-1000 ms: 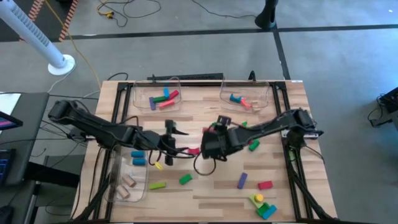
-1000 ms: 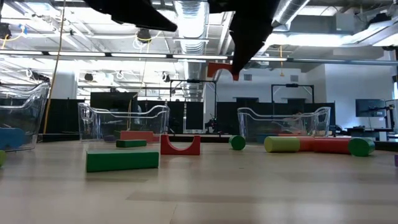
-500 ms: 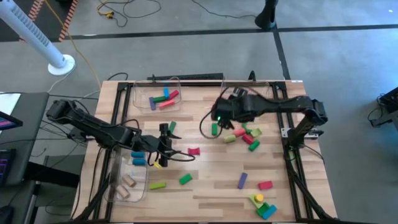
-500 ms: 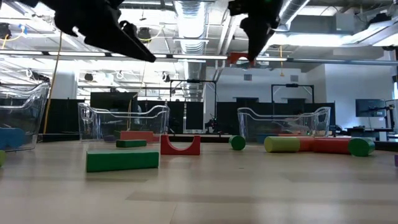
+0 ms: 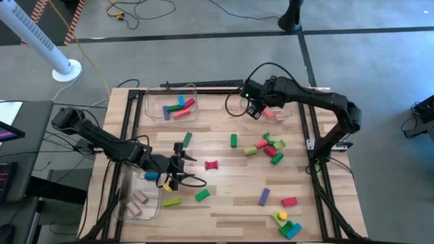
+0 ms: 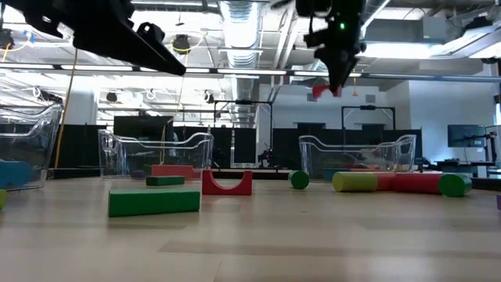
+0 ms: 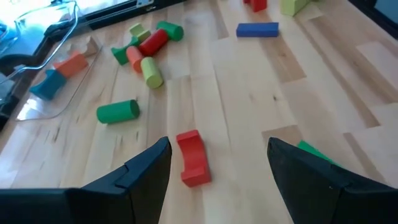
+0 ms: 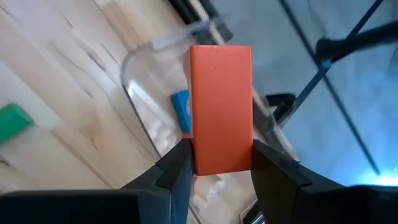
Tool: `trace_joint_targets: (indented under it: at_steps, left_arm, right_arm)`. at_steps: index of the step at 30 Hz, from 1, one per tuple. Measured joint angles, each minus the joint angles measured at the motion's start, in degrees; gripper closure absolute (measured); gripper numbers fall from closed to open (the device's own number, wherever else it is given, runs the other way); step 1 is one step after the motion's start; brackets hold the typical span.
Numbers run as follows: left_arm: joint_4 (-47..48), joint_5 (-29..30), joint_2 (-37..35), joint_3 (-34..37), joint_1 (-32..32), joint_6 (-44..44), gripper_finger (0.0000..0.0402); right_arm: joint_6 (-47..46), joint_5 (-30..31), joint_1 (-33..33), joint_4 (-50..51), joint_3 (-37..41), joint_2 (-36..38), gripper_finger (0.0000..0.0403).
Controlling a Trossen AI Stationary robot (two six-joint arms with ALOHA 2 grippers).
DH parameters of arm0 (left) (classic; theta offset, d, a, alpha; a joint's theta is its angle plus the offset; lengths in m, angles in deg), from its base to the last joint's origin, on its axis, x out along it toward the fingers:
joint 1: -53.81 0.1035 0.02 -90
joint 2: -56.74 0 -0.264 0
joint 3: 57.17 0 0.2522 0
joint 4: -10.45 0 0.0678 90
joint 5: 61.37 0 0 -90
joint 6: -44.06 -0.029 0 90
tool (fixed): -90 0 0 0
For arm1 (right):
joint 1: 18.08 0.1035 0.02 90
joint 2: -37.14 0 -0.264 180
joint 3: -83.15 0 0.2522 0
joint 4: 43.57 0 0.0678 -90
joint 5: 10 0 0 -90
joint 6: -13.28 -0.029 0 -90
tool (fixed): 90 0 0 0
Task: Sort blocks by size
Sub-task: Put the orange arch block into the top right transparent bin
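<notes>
Right wrist view: fingers (image 8: 177, 165) clamped on both sides of an orange-red block (image 8: 221, 109), held upright between them, over the rim of the far right clear bin (image 8: 140, 68). A blue block (image 8: 181, 109) is already lying inside it.

My read: step in hand is dropping that block into this bin. To do it well, get the block fully past the rim and over the bin floor before letting go, lower it a bit so it doesn't bounce out, then release clean and lift straight up clear of the wall.

High view places the right gripper (image 5: 256, 108) at the left edge of that bin, so it looks only just over the rim; I'd push further in. It also shows the far left bin (image 5: 192, 88) with several blocks and the loose ones spread mid-table, which the wrist view can't see.

Left gripper (image 7: 214, 177): fingers spread wide, empty, well above the table with a red arch block (image 7: 193, 157) lying flat between them, not touched. A green cylinder (image 7: 117, 111) lies apart from it. High view puts it just beside the near left bin (image 5: 157, 203).

Low view shows how high the carried block hangs above the bin wall, which the overhead doesn't give.
</notes>
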Motion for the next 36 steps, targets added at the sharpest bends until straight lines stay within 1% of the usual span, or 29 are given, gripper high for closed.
trace_joint_targets:
  at_steps: [14, 18, 22, 25, 28, 31, 36]
  left_arm:
    - [0.06, -0.01, 0.0, 0.0, -2.2, 0.98, 0.0143]
    - [0.2, -0.01, 0.0, 0.0, -2.21, 1.89, 0.0143]
    - [0.22, -0.01, 0.0, 0.0, -2.21, 2.59, 0.0143]
    - [0.24, -0.11, 0.0, 0.02, -2.21, 2.8, 0.0143]
    - [0.26, -2.22, 0.0, 0.02, -2.24, 2.79, 0.0143]
    - [0.24, -6.53, 0.0, 0.02, -2.97, 2.03, 0.0143]
    - [-0.33, -11.82, 0.0, 0.02, -6.01, 0.1, 0.0143]
  right_arm:
    - [5.38, -10.7, -12.66, -11.76, 13.38, -0.02, 0.0237]
    - [6.55, -12.13, -15.91, -14.79, 17.43, -0.02, 0.0237]
    - [7.76, -15.92, -19.42, -18.66, 21.37, -0.02, 0.0237]
    - [7.93, -16.37, -21.55, -21.0, 23.9, -0.02, 0.0237]
    - [7.95, -18.52, -23.21, -23.25, 26.08, -0.02, 0.0237]
    - [8.11, -20.01, -24.21, -25.05, 27.55, -0.04, 0.0236]
    - [8.55, -20.49, -24.92, -27.16, 29.54, -0.09, 0.0231]
